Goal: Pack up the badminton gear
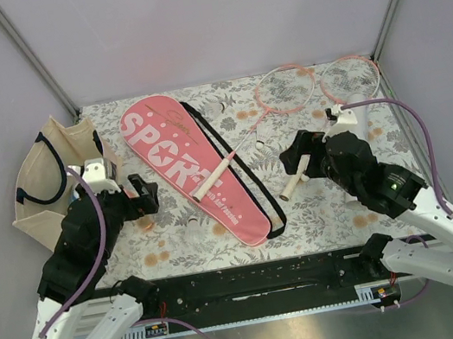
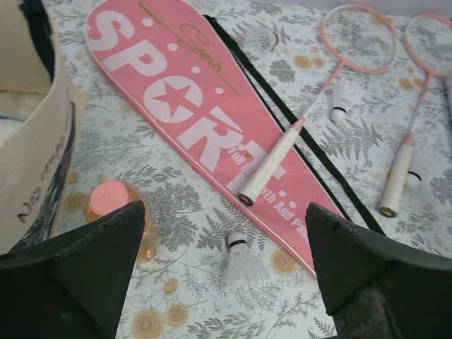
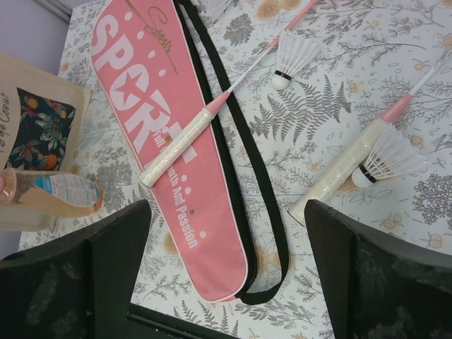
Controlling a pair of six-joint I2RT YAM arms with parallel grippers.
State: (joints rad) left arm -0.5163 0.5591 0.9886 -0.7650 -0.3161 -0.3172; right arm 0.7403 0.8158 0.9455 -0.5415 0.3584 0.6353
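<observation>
Where the cover [image 2: 183, 106] lies, one racket handle [image 2: 272, 161] overlaps it.

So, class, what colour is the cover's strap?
Black; the strap shows best in the right wrist view.

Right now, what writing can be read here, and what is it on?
"SPORT": big white letters on the pink cover.
"Full Of Youth And Passion": small white line on the same cover; a racket handle hides its middle, so "Youth" is partly guessed.
Gold script near the cover's top: not legible.
Tote bag: dark lettering, cut off and blurred, unreadable.
Bottle label: too small to read.
</observation>
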